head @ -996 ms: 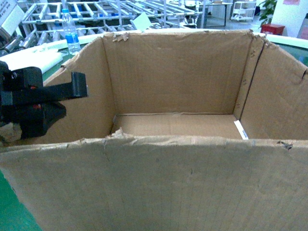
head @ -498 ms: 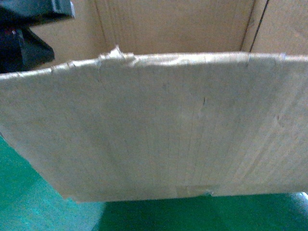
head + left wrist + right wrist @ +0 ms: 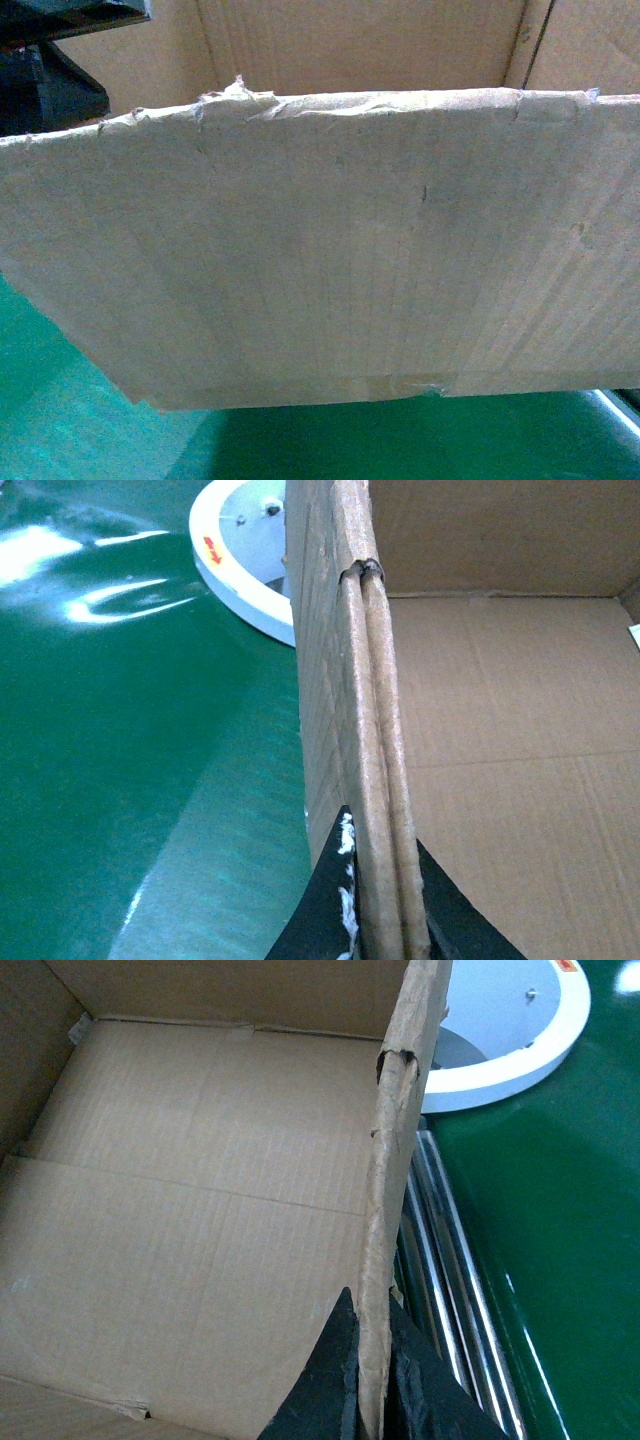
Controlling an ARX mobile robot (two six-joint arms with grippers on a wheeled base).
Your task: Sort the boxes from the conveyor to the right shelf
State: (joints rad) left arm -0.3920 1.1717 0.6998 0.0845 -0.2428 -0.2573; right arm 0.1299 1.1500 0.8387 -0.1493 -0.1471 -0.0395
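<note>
Here the carton [image 3: 340, 250] fills the head view, each gripper [image 3: 385, 900] [image 3: 370, 1380] clamped on a wall.

Green conveyor [image 3: 60, 420]; white curved rim [image 3: 235, 575]

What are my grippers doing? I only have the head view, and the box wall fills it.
Observer: The left gripper is shut on the box, one finger on each face of its left wall.
Operator: And the right one?
Observer: The right gripper pinches the right wall the same way.
Operator: Anything inside the box?
Observer: No. Both wrist views show a bare cardboard floor.
Operator: What is beside the box on the right?
Observer: Metal rails run along that wall, with the green conveyor beyond them.
</note>
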